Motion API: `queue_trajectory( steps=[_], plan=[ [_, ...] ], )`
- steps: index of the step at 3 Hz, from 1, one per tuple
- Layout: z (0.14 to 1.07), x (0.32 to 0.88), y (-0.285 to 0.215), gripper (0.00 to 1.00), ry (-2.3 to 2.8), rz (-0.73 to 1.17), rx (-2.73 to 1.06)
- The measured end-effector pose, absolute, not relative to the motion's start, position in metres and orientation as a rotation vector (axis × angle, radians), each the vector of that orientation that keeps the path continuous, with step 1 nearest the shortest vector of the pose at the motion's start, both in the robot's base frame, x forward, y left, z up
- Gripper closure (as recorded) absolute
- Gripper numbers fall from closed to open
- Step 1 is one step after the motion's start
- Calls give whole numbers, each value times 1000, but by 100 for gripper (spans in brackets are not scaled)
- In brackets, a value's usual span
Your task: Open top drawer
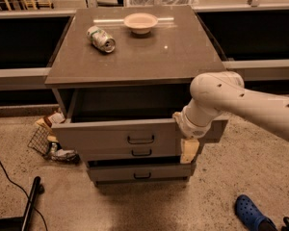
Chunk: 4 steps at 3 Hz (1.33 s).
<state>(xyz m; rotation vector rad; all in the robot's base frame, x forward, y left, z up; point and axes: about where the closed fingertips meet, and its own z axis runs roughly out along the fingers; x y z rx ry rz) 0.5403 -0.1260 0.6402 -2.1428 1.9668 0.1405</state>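
The top drawer [106,134] of the grey-brown cabinet stands pulled out, with a dark gap showing behind its front panel. Its small dark loop handle [140,139] is at the panel's centre. The two shorter drawer fronts, middle [141,152] and bottom [142,175], sit below it. My white arm reaches in from the right. My gripper [189,150] hangs down in front of the right end of the top drawer front, to the right of the handle and not on it.
A tipped can [100,38] and a pale bowl [140,22] lie on the cabinet top. A wire basket with litter [47,139] sits on the floor at the left. A black pole and cable [28,203] lie at front left, and a blue shoe [250,213] at front right.
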Motion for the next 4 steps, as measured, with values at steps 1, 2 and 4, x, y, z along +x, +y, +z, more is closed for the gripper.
queue_trajectory(
  steps=[1,2,4],
  plan=[
    [645,533,-128,42,1971,155,-2139],
    [647,532,-128,66,1968,162,-2139],
    [648,534,-128,85,1968,162,-2139]
  ],
)
